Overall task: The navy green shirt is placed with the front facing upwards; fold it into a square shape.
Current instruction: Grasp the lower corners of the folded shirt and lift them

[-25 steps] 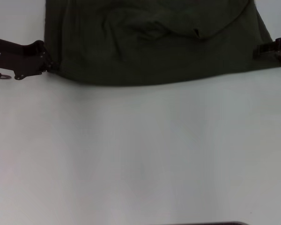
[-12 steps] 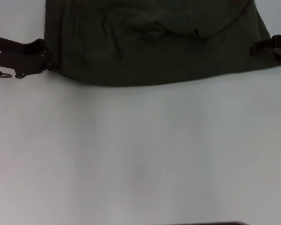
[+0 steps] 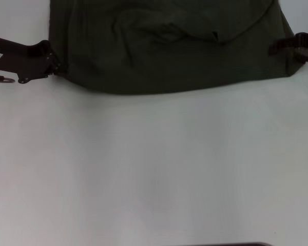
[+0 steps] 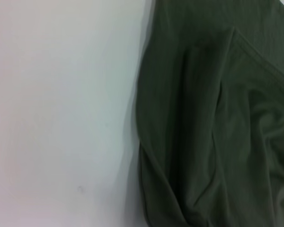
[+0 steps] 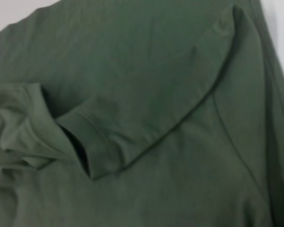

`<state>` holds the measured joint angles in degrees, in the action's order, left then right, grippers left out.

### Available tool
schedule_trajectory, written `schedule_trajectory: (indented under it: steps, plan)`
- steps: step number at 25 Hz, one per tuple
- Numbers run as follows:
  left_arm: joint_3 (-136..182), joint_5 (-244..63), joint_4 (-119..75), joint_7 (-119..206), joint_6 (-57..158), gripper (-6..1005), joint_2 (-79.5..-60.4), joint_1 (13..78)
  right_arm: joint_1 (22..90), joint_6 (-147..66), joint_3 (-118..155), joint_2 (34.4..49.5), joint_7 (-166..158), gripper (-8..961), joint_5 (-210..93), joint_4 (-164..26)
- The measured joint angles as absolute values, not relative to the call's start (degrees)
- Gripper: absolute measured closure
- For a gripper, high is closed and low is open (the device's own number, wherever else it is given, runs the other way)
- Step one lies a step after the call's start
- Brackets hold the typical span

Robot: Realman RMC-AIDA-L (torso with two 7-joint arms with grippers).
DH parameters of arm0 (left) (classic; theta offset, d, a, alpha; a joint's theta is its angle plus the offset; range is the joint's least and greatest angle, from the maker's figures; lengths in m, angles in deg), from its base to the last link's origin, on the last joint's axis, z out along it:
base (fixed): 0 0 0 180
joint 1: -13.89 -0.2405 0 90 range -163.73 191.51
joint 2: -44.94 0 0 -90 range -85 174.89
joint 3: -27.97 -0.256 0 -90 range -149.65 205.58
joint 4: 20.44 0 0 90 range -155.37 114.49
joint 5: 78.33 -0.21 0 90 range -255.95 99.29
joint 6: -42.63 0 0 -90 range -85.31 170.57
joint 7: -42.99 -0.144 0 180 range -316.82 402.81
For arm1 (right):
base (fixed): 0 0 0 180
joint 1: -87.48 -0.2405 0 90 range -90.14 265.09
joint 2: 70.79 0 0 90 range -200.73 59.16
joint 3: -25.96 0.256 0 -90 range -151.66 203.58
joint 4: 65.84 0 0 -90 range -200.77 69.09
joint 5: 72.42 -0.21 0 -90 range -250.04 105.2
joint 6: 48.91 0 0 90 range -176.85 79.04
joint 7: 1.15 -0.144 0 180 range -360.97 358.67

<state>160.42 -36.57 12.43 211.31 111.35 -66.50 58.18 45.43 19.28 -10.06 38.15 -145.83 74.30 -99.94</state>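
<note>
Lying across the far part of the white tabletop point(image 3: 154, 169), the shirt point(image 3: 169, 46) spreads between the two hands, its near edge a shallow curve and its upper part running out of the head view. The left hand point(image 3: 55, 69) sits at the shirt's left near corner, its dark fingertips touching the cloth edge there; whether they are pinching the fabric or merely resting against it cannot be told. The left arm behind it reaches in low over the tabletop from the side. The right hand point(image 3: 273, 49) sits on the opposite side, its dark tip over the shirt's right edge, a little farther from the robot than the right near corner; how its fingers stand cannot be told either. Between the hands the cloth is rumpled, with a raised fold and a sleeve cuff lying on top of the body of the shirt, nearer the right hand than the left. The left wrist view shows the shirt point(image 4: 213, 123) with its side edge against bare tabletop point(image 4: 61, 104), long creases running along the cloth and a hemmed edge crossing one corner. The right wrist view is almost filled by the shirt point(image 5: 146, 75): a short sleeve folded over onto the body, its hemmed cuff open toward a bunched patch of fabric, with a seam line curving beside it.
</note>
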Motion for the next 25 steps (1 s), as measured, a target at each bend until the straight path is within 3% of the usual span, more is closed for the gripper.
schedule_trajectory:
  steps: [25]
  plan:
    - [160.42, -36.59, 12.43, 211.40, 111.12, 970, -66.58, 58.19, 44.71, 13.93, -13.25, 38.98, -146.22, 11, 78.86, -98.61]
